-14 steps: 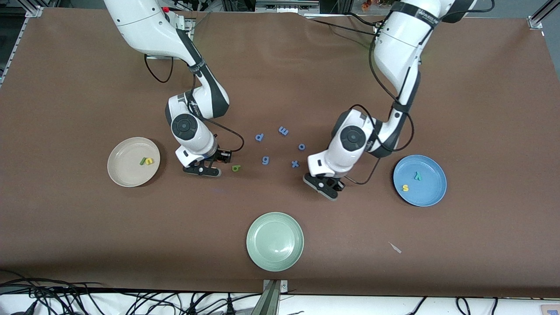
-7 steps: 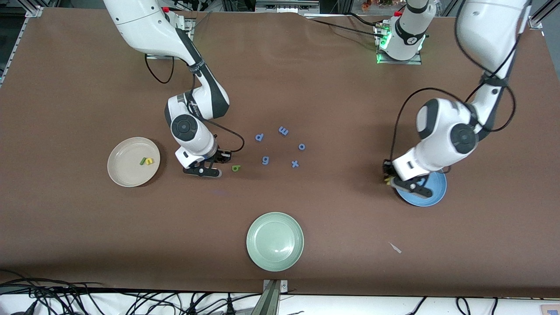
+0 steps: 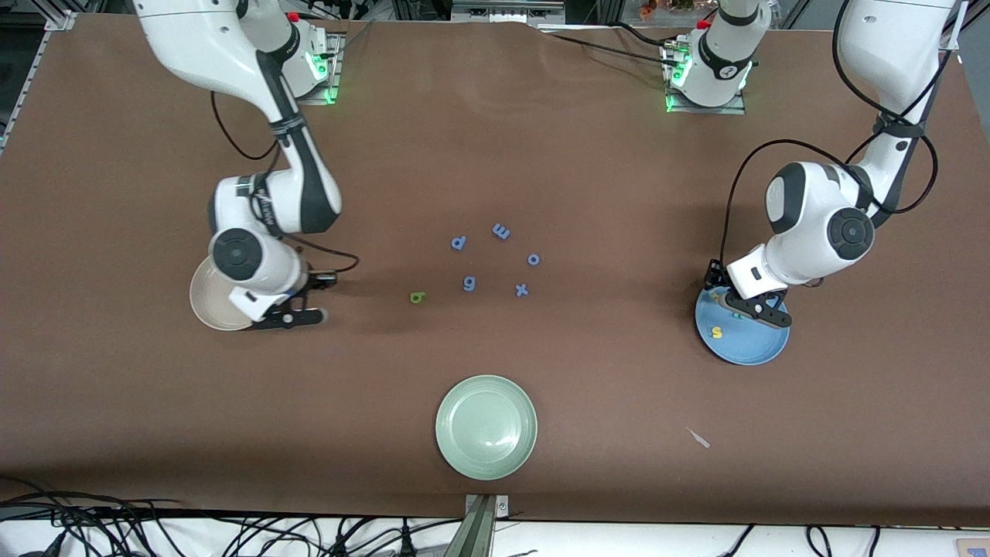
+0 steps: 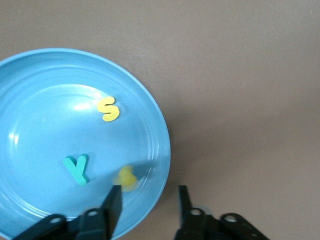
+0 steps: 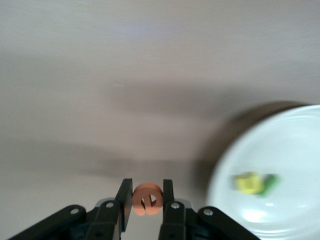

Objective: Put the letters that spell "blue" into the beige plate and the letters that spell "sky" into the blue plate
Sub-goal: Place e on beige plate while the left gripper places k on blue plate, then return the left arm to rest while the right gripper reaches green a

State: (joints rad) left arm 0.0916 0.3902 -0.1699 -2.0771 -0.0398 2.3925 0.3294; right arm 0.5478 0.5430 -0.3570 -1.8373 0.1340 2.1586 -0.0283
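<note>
Orange "e" (image 5: 147,199), pinched between the right gripper (image 5: 147,196) fingers, hanging over the table just beside the rim of the beige plate (image 3: 207,303) at the right arm's end. Sitting in that plate, side by side and touching: yellow "u" (image 5: 247,183) and thin green "l" (image 5: 270,184), both blurred in the right wrist view. Lying alone on the brown table (image 3: 619,193), green "b" (image 3: 418,297), near the middle, well apart from either plate.

Over at the left arm's end, left gripper (image 4: 149,202) hovering above the edge of the blue plate (image 4: 30,90), fingers standing apart, gripping nothing. Just off one fingertip, a blurred yellow letter (image 4: 127,178), likely the "k", inside the plate; whether airborne or resting, impossible to tell. Lying in the same plate: yellow "s" (image 4: 108,108) and teal "y" (image 4: 77,169), near each other but not touching.

Resting loose near the table's middle, blue letters "p" (image 3: 459,243), "m" (image 3: 501,230), "o" (image 3: 534,260), "g" (image 3: 469,284) and "x" (image 3: 522,290). Sitting nearest the front camera, a pale green plate (image 3: 486,427).
</note>
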